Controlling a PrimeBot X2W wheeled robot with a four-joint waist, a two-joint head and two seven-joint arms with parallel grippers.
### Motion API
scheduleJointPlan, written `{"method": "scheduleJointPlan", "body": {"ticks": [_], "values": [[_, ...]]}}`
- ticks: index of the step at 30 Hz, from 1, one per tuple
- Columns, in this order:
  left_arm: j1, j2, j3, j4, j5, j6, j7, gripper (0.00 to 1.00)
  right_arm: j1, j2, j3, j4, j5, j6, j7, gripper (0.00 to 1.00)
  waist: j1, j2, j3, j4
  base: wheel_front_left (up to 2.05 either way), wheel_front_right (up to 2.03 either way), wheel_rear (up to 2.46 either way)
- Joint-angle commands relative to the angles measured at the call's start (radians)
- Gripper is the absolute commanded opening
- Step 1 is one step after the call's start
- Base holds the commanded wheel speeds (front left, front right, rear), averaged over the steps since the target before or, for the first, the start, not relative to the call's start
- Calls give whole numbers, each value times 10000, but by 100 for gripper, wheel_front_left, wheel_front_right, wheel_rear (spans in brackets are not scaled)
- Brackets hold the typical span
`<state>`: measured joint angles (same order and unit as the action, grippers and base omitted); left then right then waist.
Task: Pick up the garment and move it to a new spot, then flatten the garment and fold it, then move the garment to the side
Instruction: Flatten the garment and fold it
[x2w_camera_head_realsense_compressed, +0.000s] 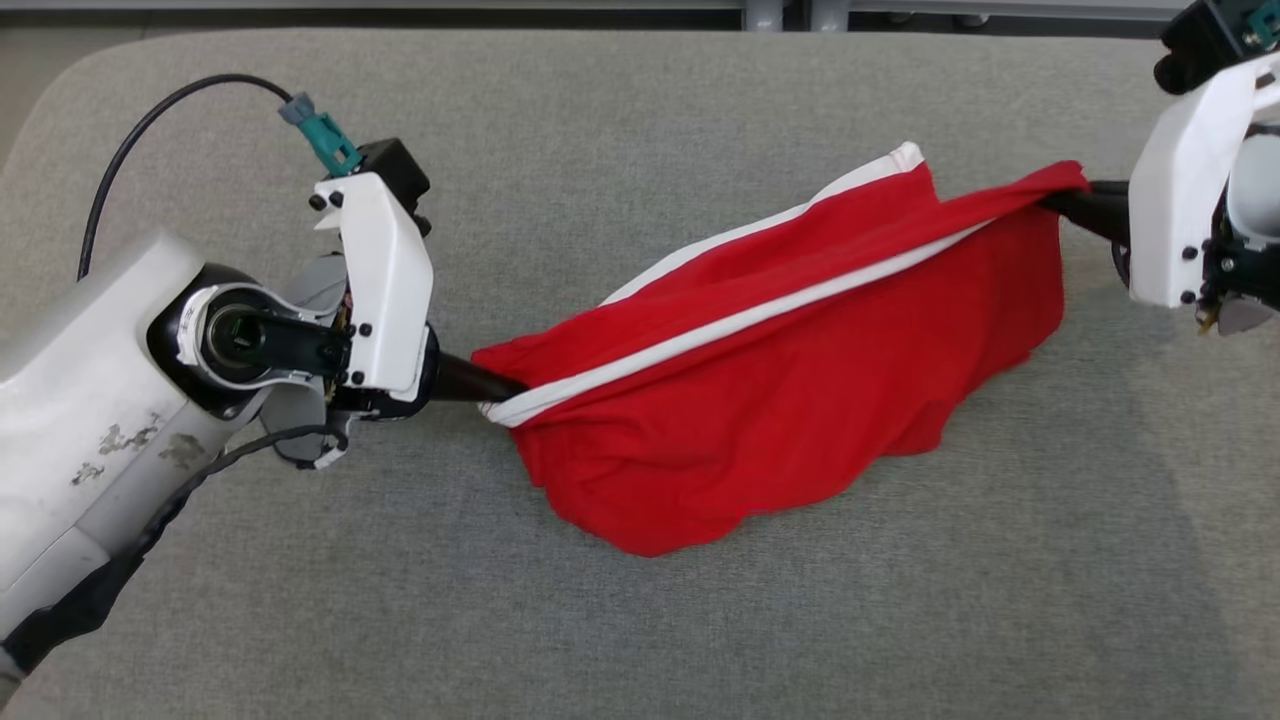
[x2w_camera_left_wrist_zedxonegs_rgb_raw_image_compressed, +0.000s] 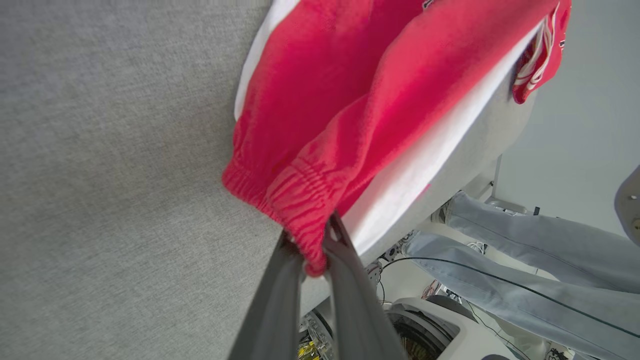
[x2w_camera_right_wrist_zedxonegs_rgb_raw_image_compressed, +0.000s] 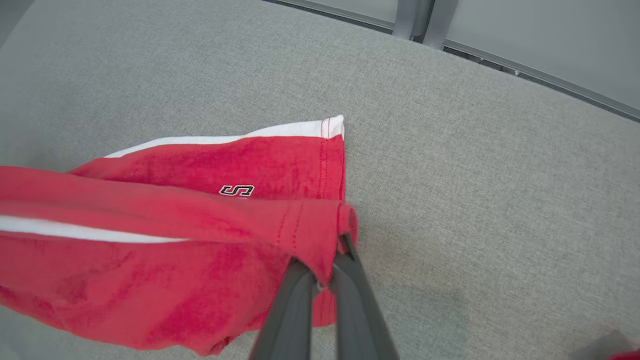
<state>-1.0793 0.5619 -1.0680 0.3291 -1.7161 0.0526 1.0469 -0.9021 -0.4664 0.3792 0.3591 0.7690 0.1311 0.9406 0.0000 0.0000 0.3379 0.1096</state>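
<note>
We see the garment (x2w_camera_head_realsense_compressed: 780, 400), a pair of red shorts with a white side stripe, in the middle of the head view. It spans from centre left to upper right of the frame, over the grey fabric-covered surface (x2w_camera_head_realsense_compressed: 300, 600).

The left pincer (x2w_camera_head_realsense_compressed: 482, 386) enters from the left of the head view. In the left wrist view its two dark fingers (x2w_camera_left_wrist_zedxonegs_rgb_raw_image_compressed: 280, 300) are closed on the gathered elastic waistband, and red cloth is pinched between them at the lower middle of the frame.

The right pincer (x2w_camera_head_realsense_compressed: 1078, 207) enters from the upper right of the head view. In the right wrist view its fingers (x2w_camera_right_wrist_zedxonegs_rgb_raw_image_compressed: 350, 295) are clamped on a stitched hem corner at the lower middle of the frame.

Between the two grips, the upper fold of the garment runs as a taut diagonal line along the white stripe. Below that line the red cloth hangs in loose folds, and its lower edge reaches toward the bottom centre of the head view. We cannot tell how much of it rests on the surface.

A second layer lies behind the fold, and its white-edged corner points to the upper middle of the frame. A small logo (x2w_camera_right_wrist_zedxonegs_rgb_raw_image_compressed: 236, 190) marks this layer near the hem.

At the lower right of the left wrist view, a person's legs (x2w_camera_left_wrist_zedxonegs_rgb_raw_image_compressed: 525, 260) in pale denim stand beyond the edge of the surface.
</note>
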Motion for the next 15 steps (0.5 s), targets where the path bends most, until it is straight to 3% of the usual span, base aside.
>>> {"method": "scheduleJointPlan", "body": {"ticks": [1, 12, 13, 15], "values": [[-144, -3, 34, 108, 118, -47, -51, 0, -135, 8, 38, 151, -76, -4, -107, 0, 0, 0, 151, 147, 0, 0, 0], [-590, -491, 322, 815, 224, -263, -441, 0, -1514, 140, 848, 1725, -173, -4, -954, 0, 0, 0, 950, 352, 0, 0, 0], [-630, -519, 310, 884, 287, -299, -475, 7, -1602, 167, 926, 1851, -178, -4, -1025, 4, 0, 0, 1014, 358, 0, 0, 0], [-637, -590, 275, 1017, 360, -365, -517, 77, -1714, 251, 1092, 2072, -214, -4, -1169, 49, 0, 0, 1073, 364, 0, 0, 0]]}}
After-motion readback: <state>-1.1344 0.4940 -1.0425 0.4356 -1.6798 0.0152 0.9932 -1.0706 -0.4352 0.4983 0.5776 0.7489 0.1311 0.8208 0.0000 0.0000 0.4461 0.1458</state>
